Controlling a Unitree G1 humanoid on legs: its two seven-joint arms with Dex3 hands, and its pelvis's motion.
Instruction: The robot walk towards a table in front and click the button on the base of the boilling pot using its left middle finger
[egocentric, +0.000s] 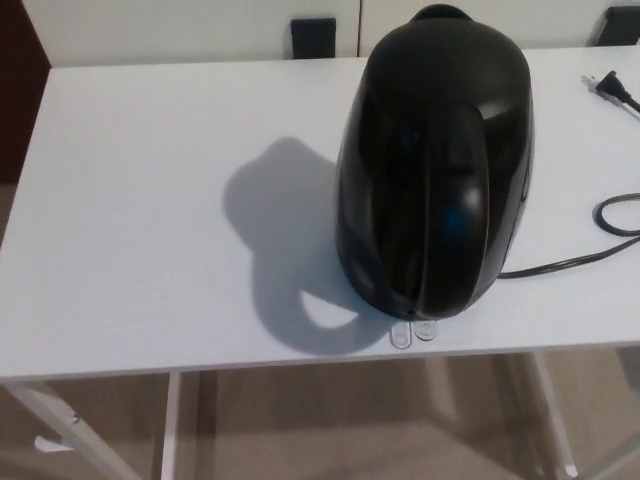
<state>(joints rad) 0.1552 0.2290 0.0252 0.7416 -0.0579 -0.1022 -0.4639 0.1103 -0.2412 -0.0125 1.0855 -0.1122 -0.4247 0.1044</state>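
A glossy black boiling pot (435, 165) stands upright on the white table (130, 200), right of centre, with its handle facing me. Two small clear buttons (412, 333) stick out from its base near the table's front edge. Its shadow falls to the left on the tabletop. Neither of my hands shows in the head view.
A black power cord (590, 250) runs from the pot's base to the right and loops near the edge; its plug (603, 87) lies at the back right. White table legs (60, 425) and a beige floor show below. Dark blocks (313, 38) sit against the wall behind.
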